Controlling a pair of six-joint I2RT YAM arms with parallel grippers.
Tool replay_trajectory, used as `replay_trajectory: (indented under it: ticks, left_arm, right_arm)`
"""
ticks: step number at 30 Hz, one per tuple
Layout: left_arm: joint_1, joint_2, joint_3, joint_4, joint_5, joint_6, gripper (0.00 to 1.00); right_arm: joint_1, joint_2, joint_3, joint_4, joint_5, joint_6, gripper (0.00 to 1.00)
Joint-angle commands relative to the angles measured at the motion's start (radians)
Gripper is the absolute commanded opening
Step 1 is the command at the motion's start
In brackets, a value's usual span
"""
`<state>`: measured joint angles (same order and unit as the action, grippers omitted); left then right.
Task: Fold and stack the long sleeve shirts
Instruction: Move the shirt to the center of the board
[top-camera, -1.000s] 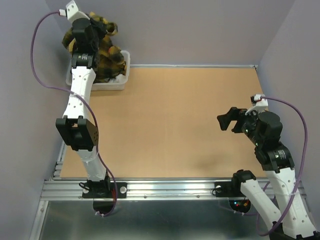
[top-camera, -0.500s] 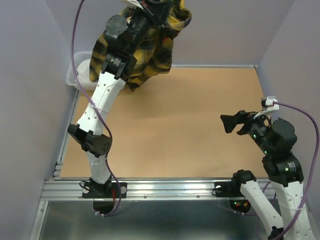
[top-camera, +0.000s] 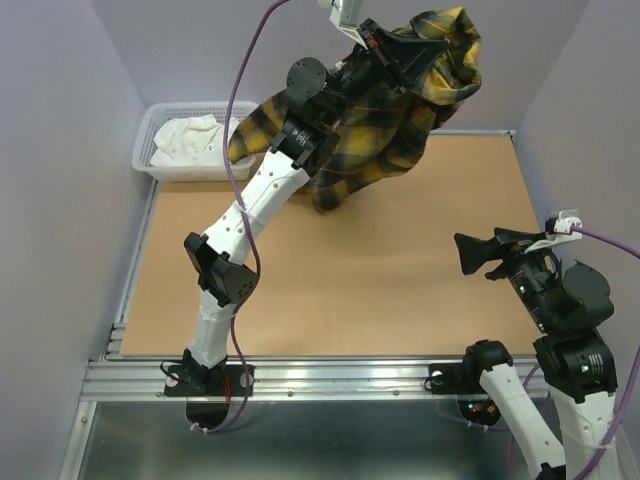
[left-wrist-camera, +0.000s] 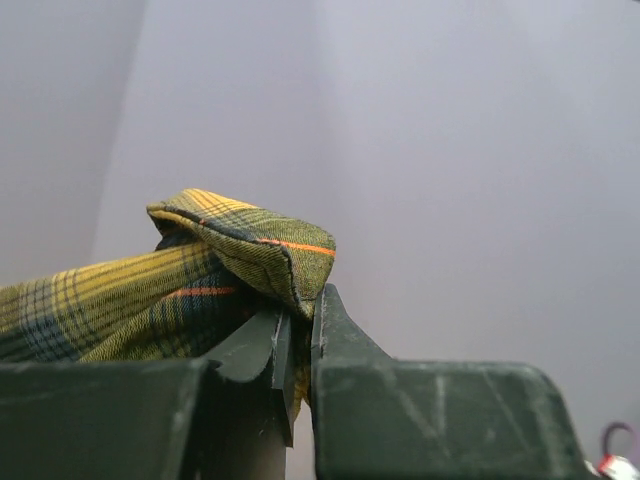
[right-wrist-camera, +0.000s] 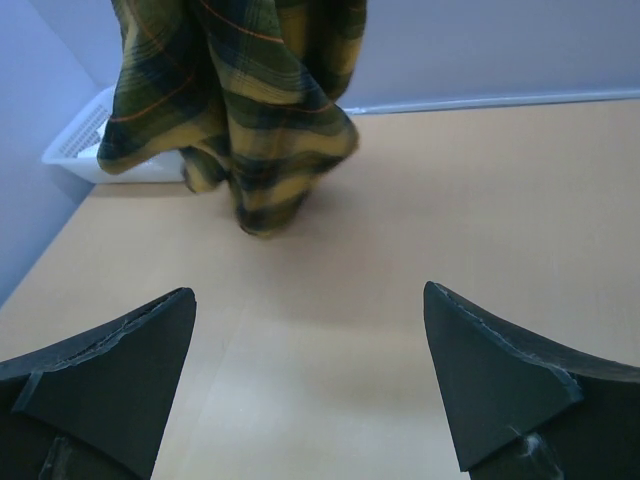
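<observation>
A yellow flannel shirt with dark plaid hangs bunched in the air over the far middle of the table. My left gripper is shut on a fold of it, high up; the left wrist view shows the cloth pinched between the jaws of that gripper. The shirt's lower end hangs in the air above the tabletop in the right wrist view. My right gripper is open and empty at the right side, well apart from the shirt, its fingers spread wide.
A white basket holding white cloth stands at the far left corner; it also shows in the right wrist view. Purple walls close in the left, back and right. The brown tabletop stretches between the arms.
My left arm has lifted the shirt out of the basket and swung it up and to the right. The white cloth in the basket now shows. My right gripper has shifted slightly right.
</observation>
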<state>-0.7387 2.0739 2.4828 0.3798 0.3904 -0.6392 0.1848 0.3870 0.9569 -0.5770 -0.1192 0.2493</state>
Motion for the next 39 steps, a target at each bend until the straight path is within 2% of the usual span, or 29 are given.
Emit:
replay_trajectory:
  ticks: [1,5,11,13,14,15,17,18,20,21,22,24,25,26,29,30,31,33,35,37,39]
  left_arm:
    - [-0.03,-0.208,-0.018,0.215,0.109,-0.036,0.0]
    - [-0.031,-0.303,-0.119,0.209,0.168,-0.027,0.0]
    - [-0.019,-0.541,-0.49,0.097,0.142,0.108,0.0]
    - [-0.01,-0.654,-0.701,0.085,0.133,0.136,0.0]
    - [-0.004,-0.697,-0.788,0.079,0.086,0.156,0.0]
    - [0.001,-0.745,-0.973,0.076,0.049,0.151,0.0]
    - [0.007,-0.891,-1.166,0.071,-0.048,0.148,0.0]
    - [0.012,-0.996,-1.353,0.062,-0.092,0.124,0.0]
    - [0.016,-1.113,-1.54,0.036,-0.232,0.08,0.0]
    - [0.018,-1.177,-1.697,0.013,-0.293,0.014,0.0]
    - [0.018,-1.312,-1.77,-0.052,-0.44,-0.029,0.06]
    - [0.018,-1.46,-1.928,-0.143,-0.574,-0.111,0.21]
    - [0.018,-1.595,-1.958,-0.209,-0.646,-0.234,0.25]
    - [0.019,-1.659,-1.992,-0.358,-0.777,-0.293,0.39]
    - [0.021,-1.847,-2.004,-0.565,-0.913,-0.455,0.58]
    - [0.019,-1.876,-1.998,-0.596,-0.926,-0.467,0.67]
    - [0.019,-1.893,-1.991,-0.619,-0.936,-0.47,0.71]
    - [0.019,-1.887,-1.952,-0.674,-0.944,-0.465,0.78]
    - [0.021,-1.807,-1.92,-0.699,-0.935,-0.43,0.83]
    - [0.021,-1.673,-1.854,-0.713,-0.932,-0.355,0.89]
    - [0.019,-1.565,-1.791,-0.751,-0.918,-0.303,0.94]
  right_arm:
    - [0.008,-0.016,0.059,0.012,0.029,-0.022,1.0]
    - [0.008,-0.016,0.06,0.012,0.023,-0.039,1.0]
    - [0.008,-0.031,0.062,0.002,0.015,-0.061,1.0]
    - [0.007,-0.04,0.06,-0.004,0.012,-0.071,1.0]
    - [0.008,-0.051,0.06,-0.012,0.004,-0.074,1.0]
    - [0.008,-0.054,0.06,-0.017,0.001,-0.071,1.0]
    - [0.011,-0.063,0.06,-0.029,-0.02,-0.068,1.0]
    - [0.015,-0.063,0.059,-0.032,-0.025,-0.056,1.0]
    - [0.025,-0.063,0.06,-0.04,-0.036,-0.048,1.0]
    - [0.03,-0.063,0.06,-0.044,-0.04,-0.047,1.0]
    - [0.042,-0.062,0.06,-0.046,-0.037,-0.044,1.0]
    - [0.053,-0.05,0.062,-0.047,-0.033,-0.042,1.0]
    - [0.059,-0.043,0.062,-0.046,-0.031,-0.039,1.0]
    - [0.071,-0.027,0.059,-0.046,-0.031,-0.039,1.0]
    - [0.088,0.007,0.045,-0.041,-0.043,-0.036,1.0]
    - [0.09,0.03,0.037,-0.032,-0.043,-0.033,1.0]
    - [0.091,0.045,0.029,-0.027,-0.045,-0.031,1.0]
    - [0.094,0.082,0.019,-0.02,-0.048,-0.028,1.0]
    - [0.094,0.163,0.016,-0.021,-0.045,-0.025,1.0]
    - [0.094,0.237,0.026,-0.023,-0.053,-0.022,1.0]
    - [0.094,0.38,0.049,-0.029,-0.095,-0.021,1.0]
